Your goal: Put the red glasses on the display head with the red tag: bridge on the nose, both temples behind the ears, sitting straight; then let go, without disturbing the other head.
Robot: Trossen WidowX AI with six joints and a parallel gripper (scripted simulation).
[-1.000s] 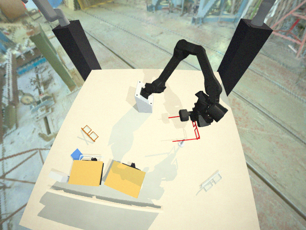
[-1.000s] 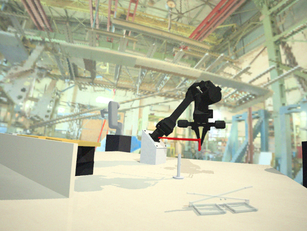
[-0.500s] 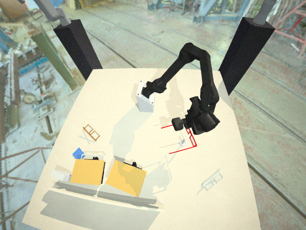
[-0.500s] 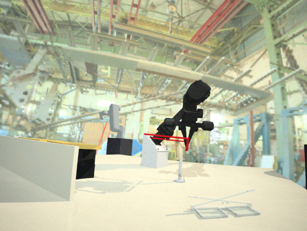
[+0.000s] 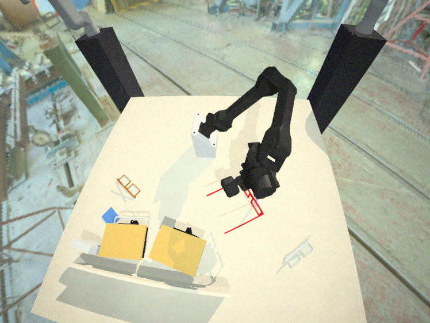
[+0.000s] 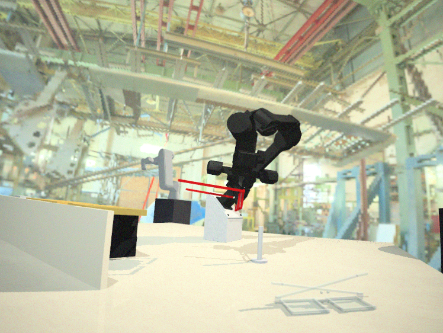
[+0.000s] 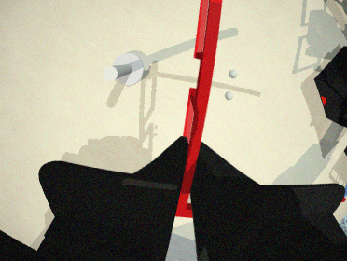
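Observation:
The red glasses [image 5: 243, 223] [image 6: 211, 185] [image 7: 205, 93] hang above the table, temples spread and pointing toward the heads' side. My gripper [image 7: 187, 144] is shut on the upper rim of their front, off to one side of the bridge. Two black display heads stand under yellow panels. The right head [image 5: 188, 230] [image 7: 335, 84] shows its nose past the panel; a small red spot, perhaps the tag, shows on it in the wrist view. The left head [image 5: 134, 221] has pale glasses in front of its face. The red glasses are well away from both heads. The heads' ears are hidden.
A thin grey post [image 6: 260, 239] stands below the red glasses. Grey glasses [image 6: 322, 285] lie at the right front, orange glasses [image 5: 126, 187] at the left. A blue block [image 5: 110, 215] is beside the left head. Yellow panels [image 5: 123, 243] [image 5: 179, 250] cover the heads; a pale wall [image 6: 53, 243] stands behind them.

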